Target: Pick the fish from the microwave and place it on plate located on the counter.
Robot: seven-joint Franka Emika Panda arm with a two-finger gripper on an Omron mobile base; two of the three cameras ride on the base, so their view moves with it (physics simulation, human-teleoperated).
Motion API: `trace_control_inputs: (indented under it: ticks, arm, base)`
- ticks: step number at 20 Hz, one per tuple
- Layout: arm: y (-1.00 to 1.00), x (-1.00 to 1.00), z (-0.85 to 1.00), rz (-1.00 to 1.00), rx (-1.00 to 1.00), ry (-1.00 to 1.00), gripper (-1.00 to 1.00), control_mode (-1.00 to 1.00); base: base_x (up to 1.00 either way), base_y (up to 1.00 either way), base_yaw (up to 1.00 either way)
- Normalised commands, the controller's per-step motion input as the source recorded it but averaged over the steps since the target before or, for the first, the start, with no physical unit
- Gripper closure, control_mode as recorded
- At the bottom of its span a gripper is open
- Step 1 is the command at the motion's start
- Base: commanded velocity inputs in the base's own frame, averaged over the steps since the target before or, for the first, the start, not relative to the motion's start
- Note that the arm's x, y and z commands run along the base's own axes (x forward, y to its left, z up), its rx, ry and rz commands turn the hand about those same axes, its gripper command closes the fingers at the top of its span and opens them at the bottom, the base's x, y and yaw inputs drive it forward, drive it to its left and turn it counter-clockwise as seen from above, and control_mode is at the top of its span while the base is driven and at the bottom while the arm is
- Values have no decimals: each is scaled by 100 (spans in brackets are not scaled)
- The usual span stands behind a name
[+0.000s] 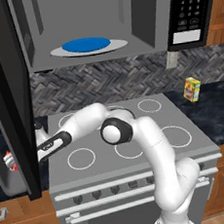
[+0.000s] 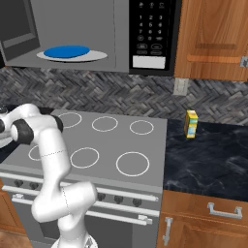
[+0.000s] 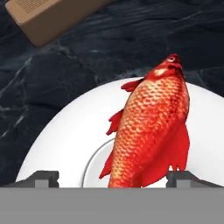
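The red-orange fish (image 3: 151, 127) lies on the white plate (image 3: 61, 144), its head pointing away from the hand. The plate rests on the dark glossy counter (image 3: 131, 39). My gripper (image 3: 114, 178) hovers close above the fish's tail end. Its two fingertips (image 3: 46, 177) stand wide apart and clear of the fish, so it is open. In the left base view the arm reaches left, and the hand (image 1: 53, 144) goes behind the open black microwave door (image 1: 4, 96). The microwave (image 1: 99, 17) stands open above the stove, with a blue plate (image 1: 86, 44) on its pale turntable.
A brown box (image 3: 52, 17) lies on the counter just beyond the white plate. The grey stove top (image 1: 135, 131) with white ring burners sits under the arm. A small yellow box (image 2: 192, 124) stands on the counter to the stove's right.
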Motion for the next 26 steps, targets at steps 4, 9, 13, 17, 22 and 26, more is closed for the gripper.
trace_control_inputs:
  ticks: [4,9,13,17,22,26]
  arm:
    - [-21,-35,59,-8,0,0,-100,-100]
    - [-68,-29,40,-5,0,0,-100,-100]
    - [-90,-22,32,-5,0,0,-100,-100]
    - [-91,-20,43,-9,0,0,-100,-100]
    - [-86,-10,54,-9,0,0,-100,-100]
    - [-90,-7,41,-10,0,0,-100,-100]
  base:
    - [0,0,0]
    - [0,0,0]
    - [0,0,0]
    - [0,0,0]
    - [0,0,0]
    - [0,0,0]
